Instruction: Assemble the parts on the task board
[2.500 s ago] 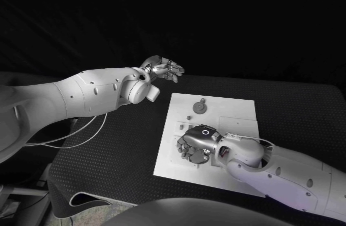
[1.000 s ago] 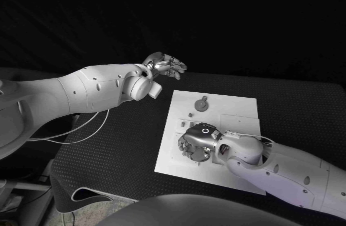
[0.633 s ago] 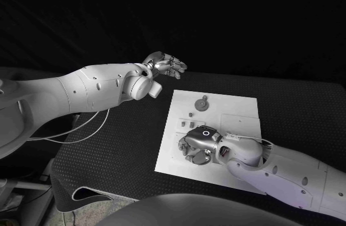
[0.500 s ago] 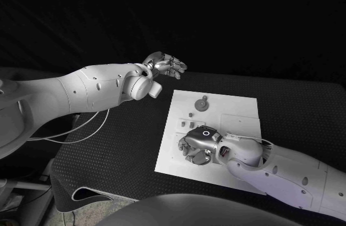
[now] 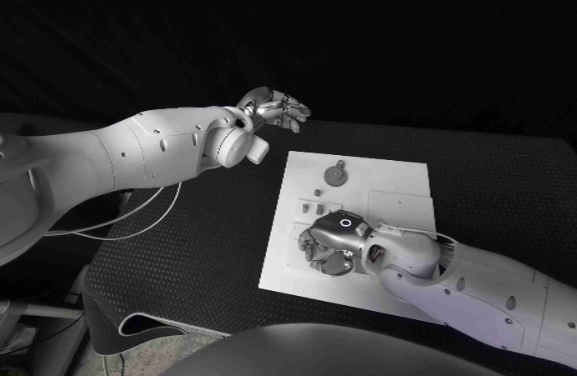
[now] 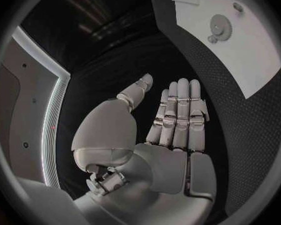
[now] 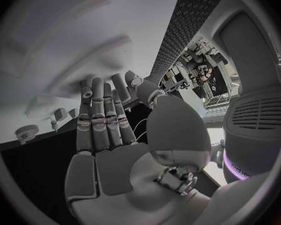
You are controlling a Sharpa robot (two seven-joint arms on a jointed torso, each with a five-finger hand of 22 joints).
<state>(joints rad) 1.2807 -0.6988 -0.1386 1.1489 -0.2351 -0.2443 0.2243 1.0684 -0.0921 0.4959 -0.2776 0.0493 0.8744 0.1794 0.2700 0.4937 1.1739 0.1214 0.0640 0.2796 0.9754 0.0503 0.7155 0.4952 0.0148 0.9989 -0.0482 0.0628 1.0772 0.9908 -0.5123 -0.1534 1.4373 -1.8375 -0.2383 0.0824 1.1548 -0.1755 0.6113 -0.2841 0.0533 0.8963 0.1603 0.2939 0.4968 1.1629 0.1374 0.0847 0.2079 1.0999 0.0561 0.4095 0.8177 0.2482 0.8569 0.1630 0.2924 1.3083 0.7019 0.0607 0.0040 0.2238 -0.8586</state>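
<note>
1. Looking down from the head view, the task board (image 5: 391, 184) lies flat in the middle of the black table (image 5: 193, 251). The right hand (image 5: 327, 244) rests low over the board's near-left part, fingers curled downward; whether they hold a part cannot be told, since the hand covers what lies beneath it. A round gear-like part (image 5: 334, 176) lies at the board's far-left area, well apart from the right hand, and a few small parts (image 5: 315, 207) sit just beyond that hand's fingers. The left hand (image 5: 279, 109) hangs raised beyond the board's far-left corner, clear of the table, holding nothing.

2. From the left wrist view, the left hand (image 6: 172, 120) is flat, its long fingers straight and close together with the thumb set apart; nothing is in it. The task board (image 6: 240, 60) shows past the fingertips, with the gear-like part (image 6: 220, 26) lying on it.

3. From the right wrist view, the right hand (image 7: 106, 130) shows fingers extended side by side toward the board's white surface (image 7: 84, 45); small parts (image 7: 56, 116) lie just beside the fingertips. A small cylindrical part is visible between the thumb and fingers, though contact under the fingers is hidden.

4. Judgement on handling: the parts appear small, rigid and light, likely smooth, so prone to slipping or skidding on the plate. The gear-like part would best be taken at its rim, between thumb and a finger; the smaller pieces by their sides.
</note>
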